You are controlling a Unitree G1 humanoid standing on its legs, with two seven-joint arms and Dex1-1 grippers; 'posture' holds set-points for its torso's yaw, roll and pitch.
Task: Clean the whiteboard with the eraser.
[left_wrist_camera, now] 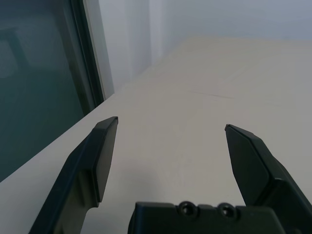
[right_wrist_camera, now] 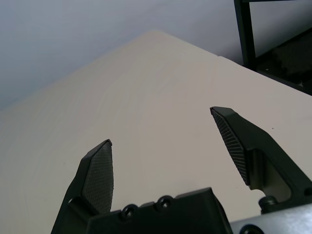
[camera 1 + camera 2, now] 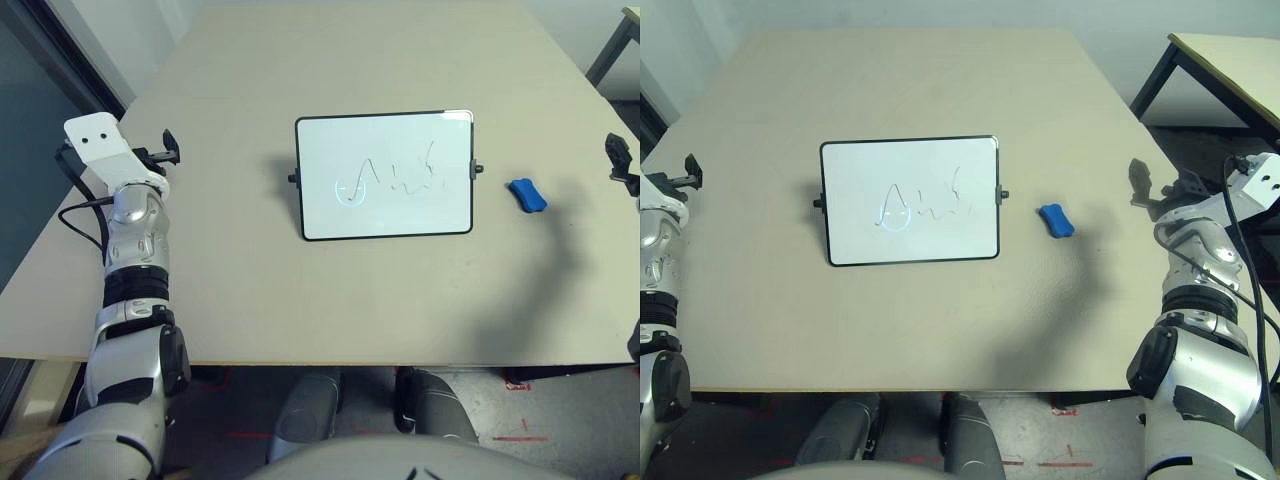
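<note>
The whiteboard [image 3: 385, 176] stands in the middle of the table, black-framed, with faint scribbles across its centre. To its right the small blue eraser [image 3: 527, 195] rests on the table, a short gap from the board's knob. My right gripper [image 3: 1158, 188] hovers open over the table's right edge, right of the eraser and apart from it. Over at the table's left edge my left gripper [image 3: 168, 150] is open, well away from the board. In the wrist views, both the left gripper [image 1: 168, 134] and the right gripper [image 2: 163, 129] have nothing between their fingers.
The beige table [image 3: 350, 300] has bare surface in front of and behind the board. A dark glass panel [image 1: 34, 83] runs along the table's left side. Another table with black legs [image 3: 1220, 60] stands at the far right.
</note>
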